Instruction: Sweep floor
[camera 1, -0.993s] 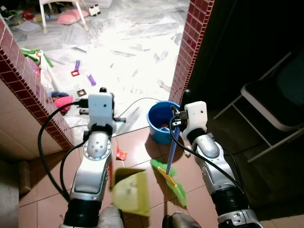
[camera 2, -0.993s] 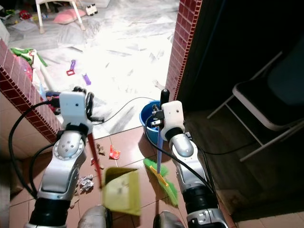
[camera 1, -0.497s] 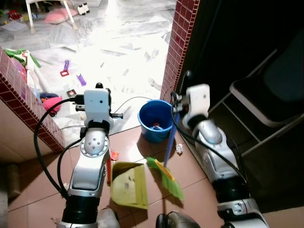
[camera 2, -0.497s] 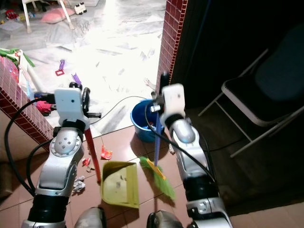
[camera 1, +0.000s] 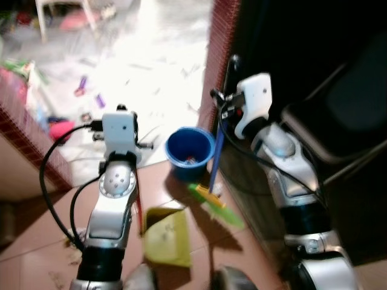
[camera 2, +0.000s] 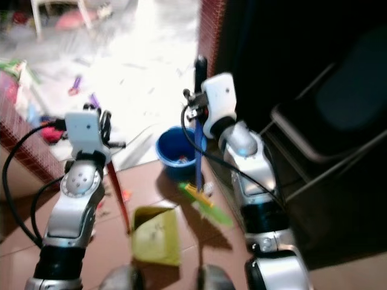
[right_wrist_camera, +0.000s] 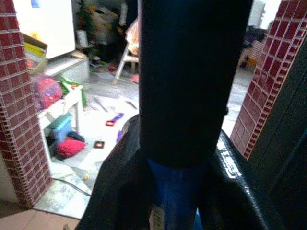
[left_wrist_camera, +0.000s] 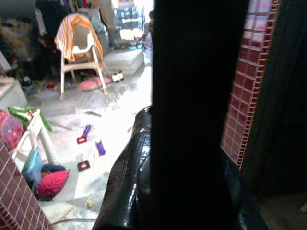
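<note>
The right gripper [camera 1: 225, 104] has its jaws closed round the blue handle of the broom [camera 1: 216, 162], high up near the black cap; in the right wrist view that handle [right_wrist_camera: 184, 96] stands between the two black fingers [right_wrist_camera: 115, 191], which touch it on both sides. The broom hangs nearly upright, its green bristle head [camera 1: 225, 211] held tilted above the brown tile floor [camera 1: 36, 229] just in front of the blue bucket [camera 1: 188, 151], a hold that I judge suits short strokes drawing dirt toward the pan. The left gripper [camera 1: 119, 110] has its jaws clamped on the dark upright handle of the dustpan [camera 1: 167, 237]; in the left wrist view that handle [left_wrist_camera: 192, 96] sits against the fingers [left_wrist_camera: 129, 191]. The yellow-green pan lies flat on the tiles just beside the bristles, its red stem [camera 2: 119, 196] rising to the left gripper, so the pan's mouth appears set to receive what the broom pushes. A small scrap of litter [camera 2: 124, 194] lies on the tiles near the stem, and bits of paper [camera 1: 72, 241] sit by the left arm, so sweeping looks unfinished. Beyond the red brick wall [camera 1: 221, 42] the pale floor holds scattered toys [left_wrist_camera: 86, 134] and a plastic chair [left_wrist_camera: 76, 48]; a dark folding chair [camera 2: 338, 115] stands to the right. No label or writing can be read, the head views being blurred.
</note>
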